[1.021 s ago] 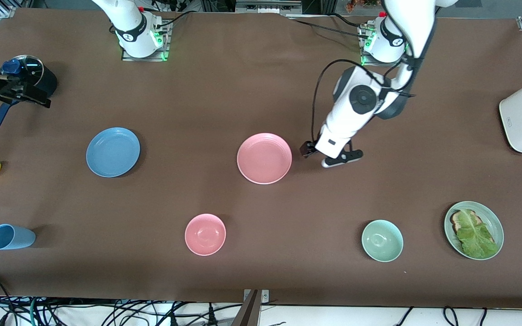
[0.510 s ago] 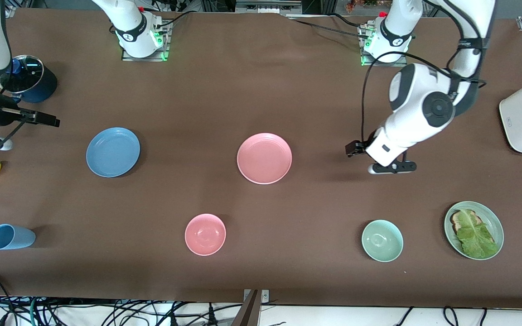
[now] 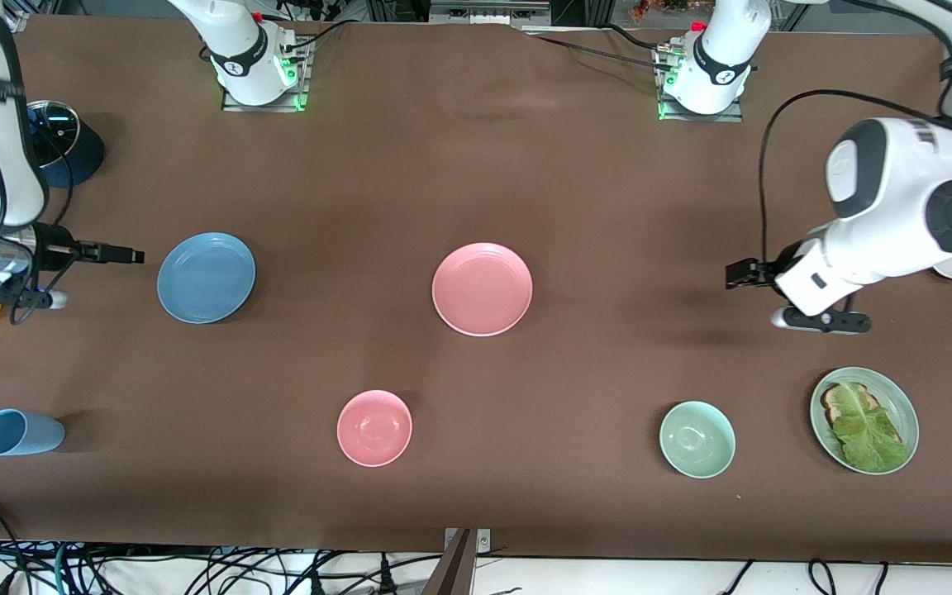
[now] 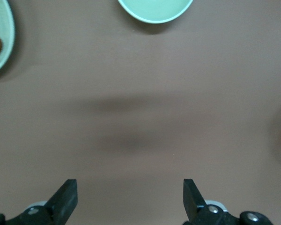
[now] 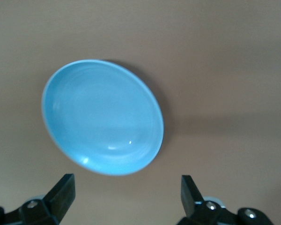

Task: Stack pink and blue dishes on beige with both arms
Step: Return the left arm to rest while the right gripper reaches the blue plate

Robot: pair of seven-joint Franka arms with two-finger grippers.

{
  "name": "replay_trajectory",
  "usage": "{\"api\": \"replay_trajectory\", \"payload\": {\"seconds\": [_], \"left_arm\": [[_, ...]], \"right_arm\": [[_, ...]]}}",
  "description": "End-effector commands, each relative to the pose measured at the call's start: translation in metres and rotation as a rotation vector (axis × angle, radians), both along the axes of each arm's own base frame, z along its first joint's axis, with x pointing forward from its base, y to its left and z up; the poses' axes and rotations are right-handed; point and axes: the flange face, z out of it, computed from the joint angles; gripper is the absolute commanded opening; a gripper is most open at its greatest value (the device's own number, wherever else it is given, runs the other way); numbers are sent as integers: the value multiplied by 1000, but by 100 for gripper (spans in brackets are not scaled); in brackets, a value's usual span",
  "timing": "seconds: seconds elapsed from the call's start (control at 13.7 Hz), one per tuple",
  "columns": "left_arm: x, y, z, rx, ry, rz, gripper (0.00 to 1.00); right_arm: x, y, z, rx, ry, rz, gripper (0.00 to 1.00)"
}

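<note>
A brown table (image 3: 476,165) carries the pink plate (image 3: 482,288) mid-table and the blue plate (image 3: 206,277) toward the right arm's end. The right gripper (image 5: 126,199) hangs beside the blue plate, jaws open and empty, plate outside them. The left gripper (image 4: 130,201), jaws open, hangs over bare table near the toaster.

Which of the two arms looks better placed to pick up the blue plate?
The right. The right gripper hangs open beside the blue plate, facing it. The left gripper is open over bare table near the toaster's end.
</note>
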Motion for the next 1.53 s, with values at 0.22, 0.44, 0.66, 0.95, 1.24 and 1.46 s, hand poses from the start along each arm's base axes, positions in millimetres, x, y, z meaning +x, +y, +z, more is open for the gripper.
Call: {"api": "replay_trajectory", "payload": {"seconds": [0.22,0.44,0.66,0.95,1.24,1.46], "left_arm": [[-3,70,60,31,-5,-103,99],[-11,81,97,24,-24,-86,100],[-17,79,121,21,-61,-79,100],[-26,77,143,61,-79,-47,100],[-34,57,172,69,-70,33,100],[-33,43,190,110,-103,-5,100]], "right_arm": [[-10,-31,-93,190,-50,-20,84],[-12,-35,-96,199,-52,-32,55],[-11,-36,-100,199,-50,-35,16],[-9,-34,-111,199,-41,-45,9],[-8,-33,-110,198,-39,-47,0],[0,-29,-97,209,-45,-36,0]]}}
